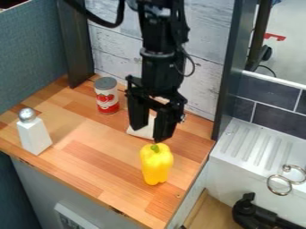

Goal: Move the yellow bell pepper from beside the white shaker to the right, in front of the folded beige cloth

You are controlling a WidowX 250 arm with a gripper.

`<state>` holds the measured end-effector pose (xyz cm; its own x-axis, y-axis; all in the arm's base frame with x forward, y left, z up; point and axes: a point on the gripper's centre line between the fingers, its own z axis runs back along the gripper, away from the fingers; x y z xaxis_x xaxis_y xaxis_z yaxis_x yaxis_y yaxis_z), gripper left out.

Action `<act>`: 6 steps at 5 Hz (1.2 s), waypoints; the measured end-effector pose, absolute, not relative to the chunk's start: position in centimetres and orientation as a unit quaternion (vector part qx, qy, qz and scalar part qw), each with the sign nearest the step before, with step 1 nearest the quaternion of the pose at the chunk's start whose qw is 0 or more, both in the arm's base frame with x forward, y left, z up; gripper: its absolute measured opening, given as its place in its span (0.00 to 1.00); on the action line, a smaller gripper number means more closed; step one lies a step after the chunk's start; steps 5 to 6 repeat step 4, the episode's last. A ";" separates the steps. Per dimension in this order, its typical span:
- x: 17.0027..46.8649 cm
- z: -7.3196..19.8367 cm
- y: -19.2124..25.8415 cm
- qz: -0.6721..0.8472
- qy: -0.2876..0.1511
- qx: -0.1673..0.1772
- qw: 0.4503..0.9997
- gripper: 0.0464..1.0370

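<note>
The black two-finger pincer (150, 134) is hanging wide open and holding nothing, just behind the glossy yellow bell pepper (156, 166) with a green stem, so the step in hand is seemingly an approach. Grasping the pepper would be calling for centring the spread fingers over its body, then lowering. It is sitting near the wooden tabletop's (90, 154) front right edge, its stem end pointing toward the pincer, its long axis running toward the front; whether it is standing or lying, I cannot tell.
</note>
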<state>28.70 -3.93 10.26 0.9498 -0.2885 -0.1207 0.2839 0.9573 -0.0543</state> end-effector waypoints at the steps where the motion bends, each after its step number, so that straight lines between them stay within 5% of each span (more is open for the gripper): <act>1: 28.4 11.4 -2.4 -0.120 0.060 -0.007 0.991 0.97; 2: 27.5 14.2 0.5 -0.076 0.030 0.020 0.996 0.97; 4: 25.7 14.7 6.1 -0.037 0.045 0.022 0.998 0.96; 6: 25.7 14.7 6.1 -0.037 0.045 0.022 0.998 0.96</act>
